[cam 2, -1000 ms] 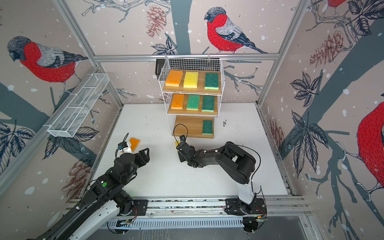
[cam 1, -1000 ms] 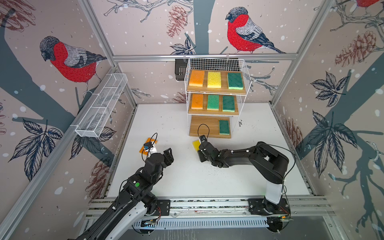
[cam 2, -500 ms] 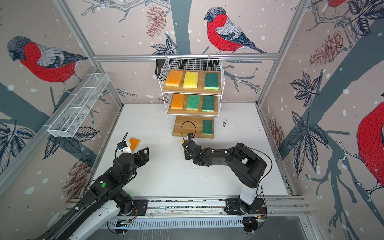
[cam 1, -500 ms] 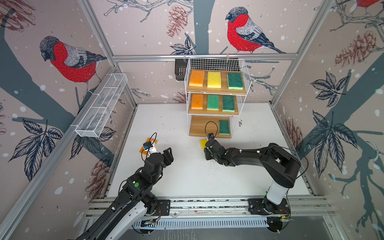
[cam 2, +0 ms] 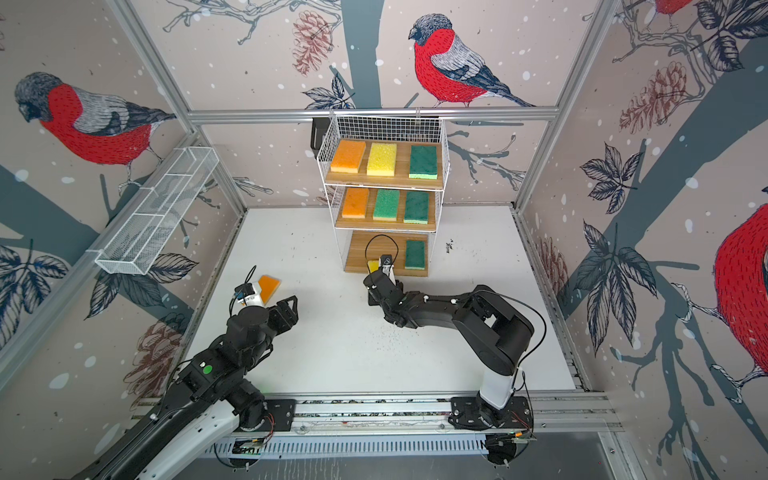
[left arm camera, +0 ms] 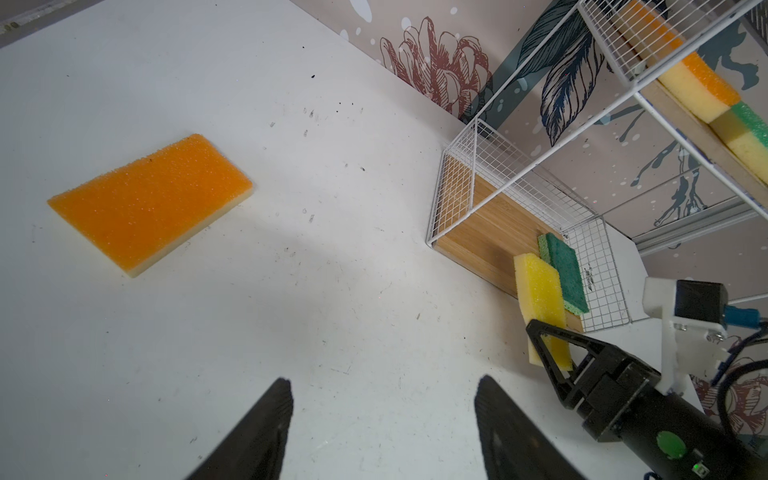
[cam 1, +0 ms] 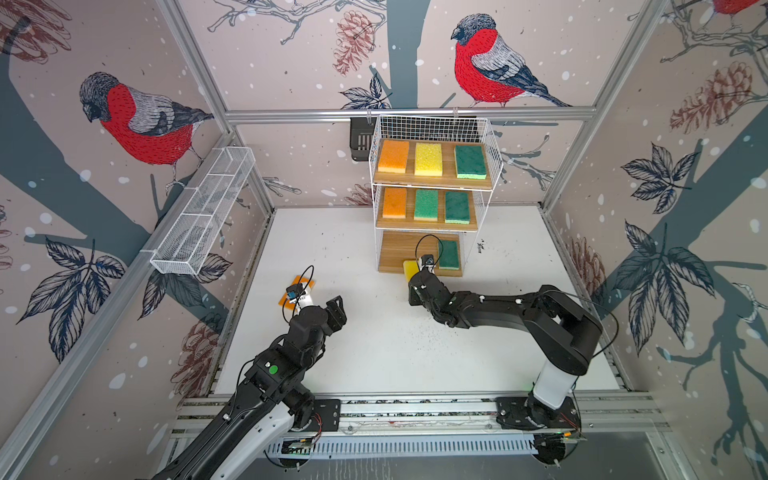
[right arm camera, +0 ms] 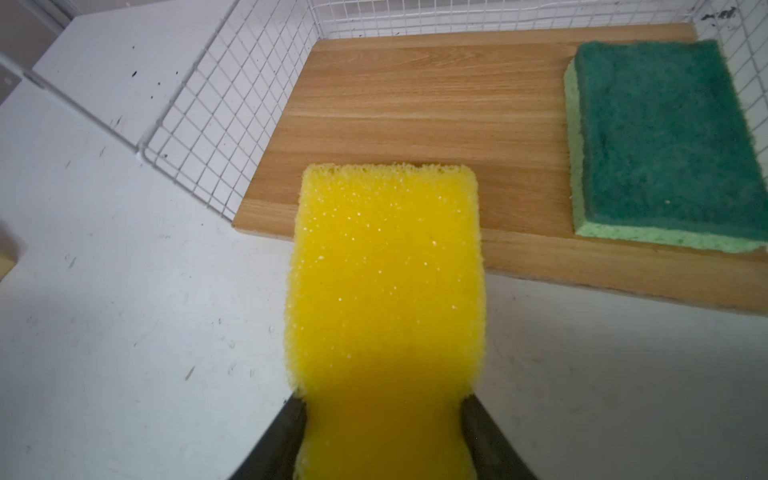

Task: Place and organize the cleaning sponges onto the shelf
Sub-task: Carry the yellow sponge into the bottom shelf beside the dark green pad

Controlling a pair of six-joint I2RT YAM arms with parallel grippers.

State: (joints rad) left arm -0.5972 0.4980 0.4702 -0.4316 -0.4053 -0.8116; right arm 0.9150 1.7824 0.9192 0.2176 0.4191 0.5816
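Clamps yellow sponge (right arm camera: 386,270) in right gripper (right arm camera: 384,415), over 6 o'clock edge of bottom board (right arm camera: 415,104) of shelf (cam 1: 484,166). Holds left gripper (cam 1: 337,305) open, empty, orange sponge (cam 1: 307,285) at its 10 o'clock.

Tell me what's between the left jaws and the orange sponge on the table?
Only bare white table: the left wrist view shows nothing between the orange sponge and the open left gripper.

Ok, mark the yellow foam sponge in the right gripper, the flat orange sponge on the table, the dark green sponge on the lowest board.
yellow foam sponge (right arm camera: 386,270): right wrist view, centre of top face.
flat orange sponge (left arm camera: 149,203): left wrist view, centre of top face.
dark green sponge (right arm camera: 665,137): right wrist view, centre of green top.
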